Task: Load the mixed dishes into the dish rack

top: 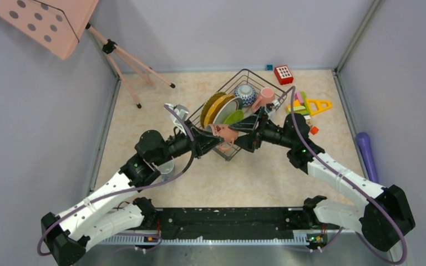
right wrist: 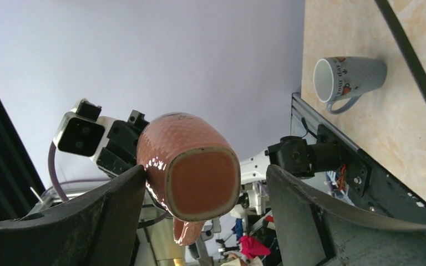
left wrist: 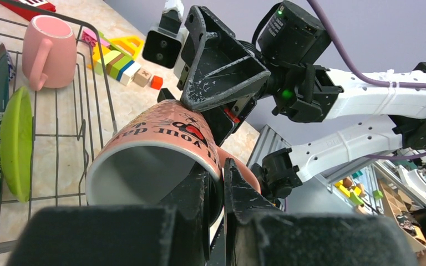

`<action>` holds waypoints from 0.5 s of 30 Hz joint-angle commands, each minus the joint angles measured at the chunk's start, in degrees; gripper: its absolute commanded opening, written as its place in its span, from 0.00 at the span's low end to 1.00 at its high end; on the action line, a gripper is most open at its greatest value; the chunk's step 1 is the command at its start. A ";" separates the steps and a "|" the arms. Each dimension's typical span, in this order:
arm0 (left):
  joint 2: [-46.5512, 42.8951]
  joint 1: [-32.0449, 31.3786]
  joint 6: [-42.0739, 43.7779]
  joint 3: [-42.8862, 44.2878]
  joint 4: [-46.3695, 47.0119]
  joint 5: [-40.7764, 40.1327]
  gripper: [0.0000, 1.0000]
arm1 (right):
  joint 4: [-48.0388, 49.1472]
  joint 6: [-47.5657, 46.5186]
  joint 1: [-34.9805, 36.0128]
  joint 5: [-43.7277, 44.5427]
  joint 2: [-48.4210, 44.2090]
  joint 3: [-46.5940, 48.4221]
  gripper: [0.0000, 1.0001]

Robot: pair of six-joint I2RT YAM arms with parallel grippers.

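My left gripper (top: 217,134) is shut on the rim of a pink mug with dark writing (top: 226,132), one finger inside and one outside (left wrist: 222,166). It holds the mug (left wrist: 161,138) tilted at the dish rack's (top: 249,73) near corner. My right gripper (top: 243,136) is open with its fingers on either side of the mug's base (right wrist: 202,183). The rack holds a yellow plate (top: 212,106), a white green-rimmed plate (top: 226,108), a lime-green plate (top: 234,116), a patterned bowl (top: 245,93) and another pink mug (top: 264,95). A grey mug (right wrist: 346,80) stands upright on the table.
Colourful toy blocks (top: 305,105) and a red block (top: 283,73) lie right of the rack. A purple cylinder (top: 367,155) lies at the right wall. A tripod (top: 127,61) with a pink dotted board stands at the back left. Walls enclose the table.
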 commanded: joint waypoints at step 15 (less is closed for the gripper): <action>3.69 3.60 -5.95 -2.08 17.01 4.37 0.00 | 4.32 7.36 1.95 3.65 -0.74 1.25 0.00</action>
